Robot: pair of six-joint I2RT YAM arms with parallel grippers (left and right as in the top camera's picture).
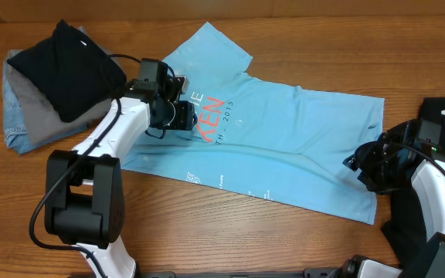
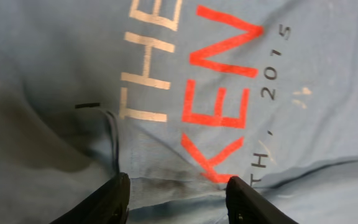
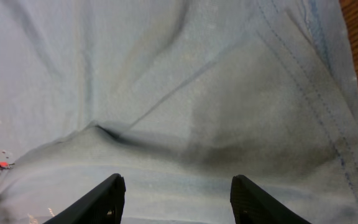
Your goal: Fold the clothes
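Overhead: light blue short-sleeved cotton T-shirt point(image 1: 284, 147) is lying spread across the brown wooden tabletop point(image 1: 230, 239).
Left tool point(image 2: 179, 200): fingers are standing spread over the orange-red lettering point(image 2: 222, 93), with cloth bunching between them.
Right tool point(image 3: 178, 199): fingers are standing spread over wrinkled fabric near the hem point(image 3: 328, 93).

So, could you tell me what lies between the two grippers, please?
Only the blue T-shirt runs from the left gripper to the right gripper, with nothing on it; the overhead view shows this.
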